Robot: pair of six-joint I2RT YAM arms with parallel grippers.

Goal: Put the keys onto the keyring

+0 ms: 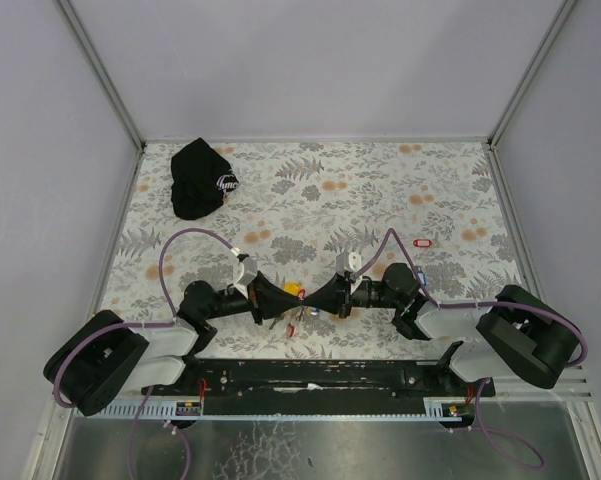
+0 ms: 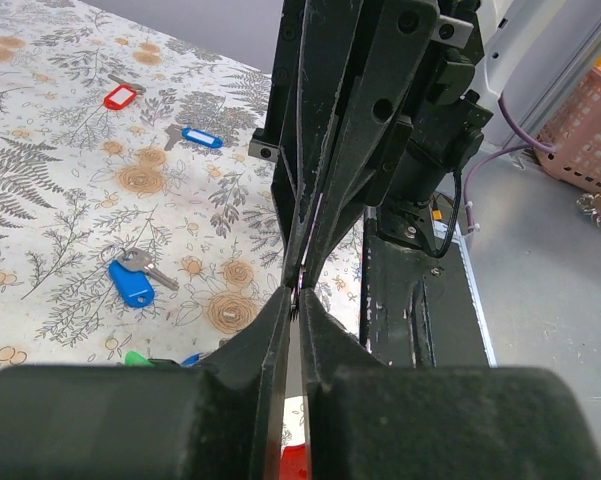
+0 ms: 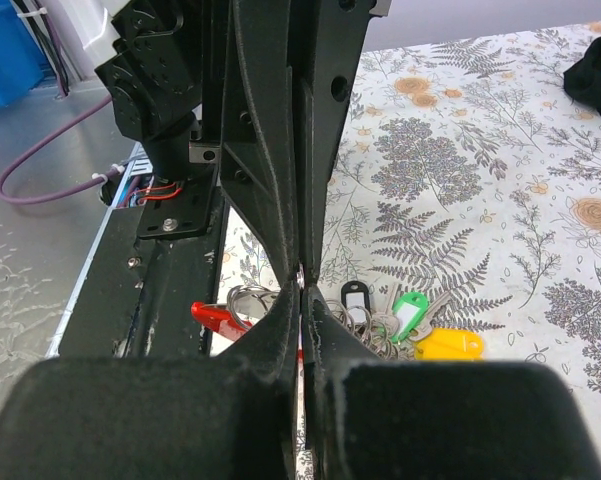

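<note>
I have the left claw (image 2: 294, 308) and the right claw (image 3: 302, 296) meeting tip to tip well above the near-centre of the table (image 1: 380, 190). On each claw the jaws are pressed together, with only a hairline slit between them. Neither wrist view lets me tell whether anything thin is pinched in that slit. The keyring (image 3: 244, 299) sits just beside the meeting point, at 6 o'clock from it in the top view. Its red piece (image 3: 216, 315) extends toward the base rail (image 1: 310, 378). I cannot tell whether the ring rests on the table or hangs from the tips. In the right wrist view the main bunch of keys (image 3: 378, 325) lies at 4 o'clock from the tips, close beside them. The bunch includes a green tag (image 3: 410, 310), a yellow tag (image 3: 450, 345) at the outer edge and a dark tag with a white window (image 3: 353, 297). My own finger hides the gap between the bunch and the keyring, so I cannot tell whether they touch. In the left wrist view a blue key (image 2: 132, 283) lies apart at 9 o'clock from the tips. A smaller blue tag (image 2: 200, 137) lies farther out at 11 o'clock, and a red tag (image 2: 120, 96) lies beyond it. In the top view the cap (image 1: 202, 178) sits at 11 o'clock near the far-left corner, well apart from both claws.
</note>
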